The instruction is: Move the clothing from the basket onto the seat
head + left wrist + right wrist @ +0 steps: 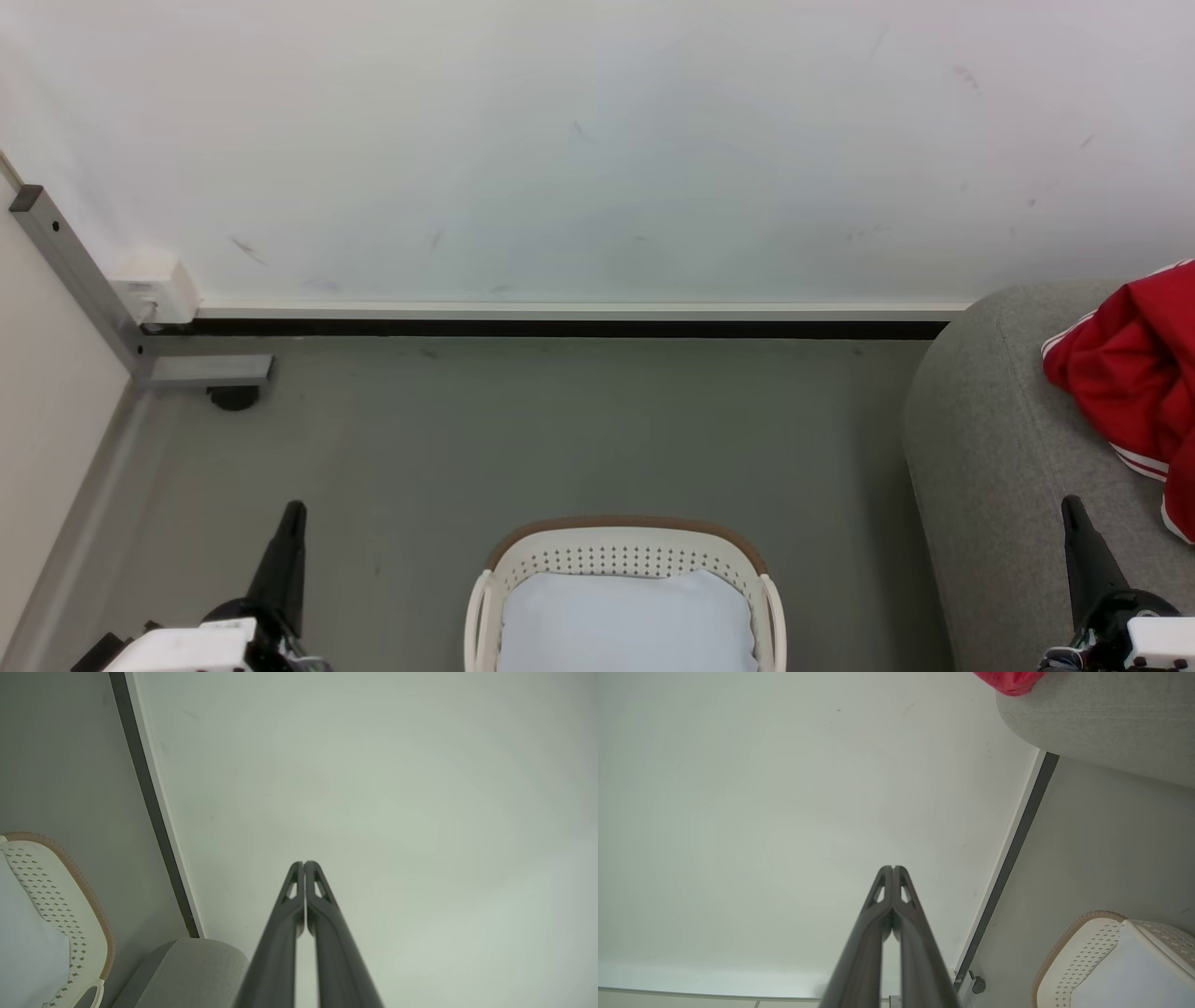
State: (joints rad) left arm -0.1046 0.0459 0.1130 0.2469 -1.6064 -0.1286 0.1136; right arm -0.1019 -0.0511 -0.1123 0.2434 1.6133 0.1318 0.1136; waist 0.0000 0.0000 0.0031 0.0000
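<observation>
The red clothing point(1134, 373) with white striped trim lies bunched on the grey seat point(999, 448) at the right edge; a red corner of the clothing point(1011, 680) shows on the seat point(1101, 718) in the right wrist view. The cream basket point(625, 560) stands on the floor at bottom centre, holding only a pale bluish-white pad point(625, 621). My left gripper point(294, 509) rests shut at lower left, left of the basket, with nothing in it. My right gripper point(1071, 504) is shut and bare at lower right, over the seat's front. Both wrist views show fingertips pressed together: left gripper point(303, 863), right gripper point(893, 868).
A white wall with a dark baseboard point(560, 327) runs behind the grey floor point(560, 429). A grey metal frame with a caster point(233, 397) and a white box point(154, 289) stand at the left corner. The basket rim point(70, 868) and seat corner point(196, 966) appear in the left wrist view.
</observation>
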